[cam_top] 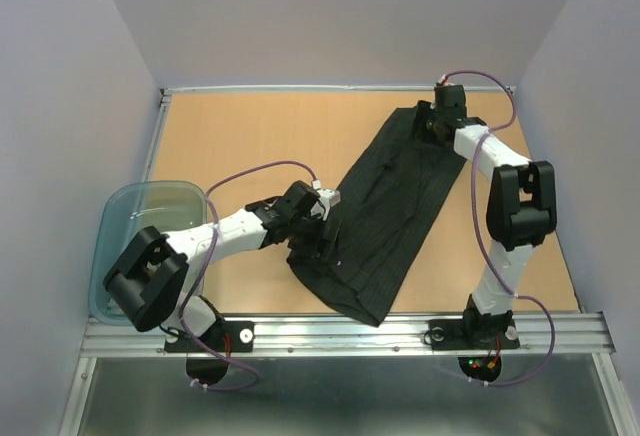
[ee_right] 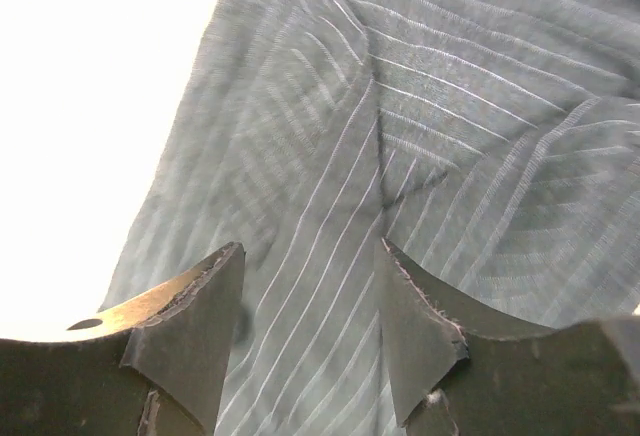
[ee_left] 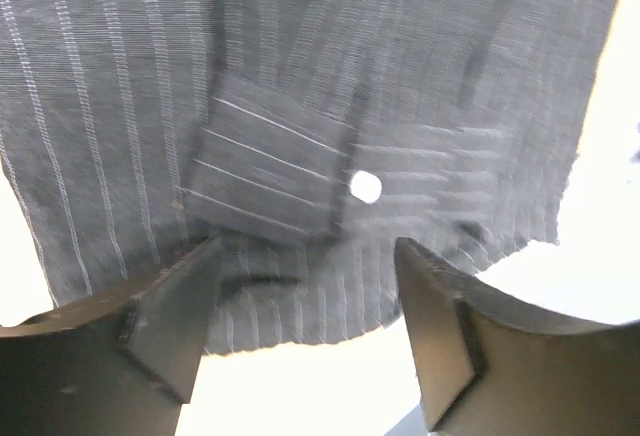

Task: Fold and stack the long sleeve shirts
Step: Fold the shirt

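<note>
Limp, light shirt (cam_top: 390,206), best pinched at its stiffer cuff (ee_left: 268,171); left tool (ee_left: 308,248) and right tool (ee_right: 308,249) gape, empty.

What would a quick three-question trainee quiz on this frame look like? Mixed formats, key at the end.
1. Short answer: what small white thing on the shirt lies just ahead of the left tool?
2. Choose one: which tool is at the shirt's far end? A) left tool B) right tool C) neither
3. True or false: the shirt lies inside the tub.
Key: 1) a button. 2) B. 3) False: it lies spread on the table, apart from the tub.
</note>
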`<control>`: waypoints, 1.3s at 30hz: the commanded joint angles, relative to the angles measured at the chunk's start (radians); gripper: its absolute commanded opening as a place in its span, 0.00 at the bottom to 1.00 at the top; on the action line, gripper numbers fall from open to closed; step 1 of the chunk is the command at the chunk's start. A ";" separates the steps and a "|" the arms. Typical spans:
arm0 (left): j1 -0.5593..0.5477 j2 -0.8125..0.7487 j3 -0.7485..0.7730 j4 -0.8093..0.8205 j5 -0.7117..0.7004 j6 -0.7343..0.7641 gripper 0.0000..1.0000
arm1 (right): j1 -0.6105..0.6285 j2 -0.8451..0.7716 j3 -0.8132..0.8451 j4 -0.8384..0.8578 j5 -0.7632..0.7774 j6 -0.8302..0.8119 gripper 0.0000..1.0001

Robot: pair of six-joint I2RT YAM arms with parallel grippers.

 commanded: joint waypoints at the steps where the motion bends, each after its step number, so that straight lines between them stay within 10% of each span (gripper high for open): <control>1: 0.002 -0.139 0.114 0.006 -0.023 0.082 0.85 | -0.009 -0.227 -0.122 0.014 -0.016 0.006 0.60; 12: 0.034 0.026 0.224 0.049 -0.127 0.098 0.83 | -0.007 -0.524 -0.457 0.017 -0.107 0.127 0.60; 39: 0.034 0.269 0.220 0.045 0.018 0.058 0.65 | -0.009 -0.567 -0.556 0.026 -0.139 0.138 0.60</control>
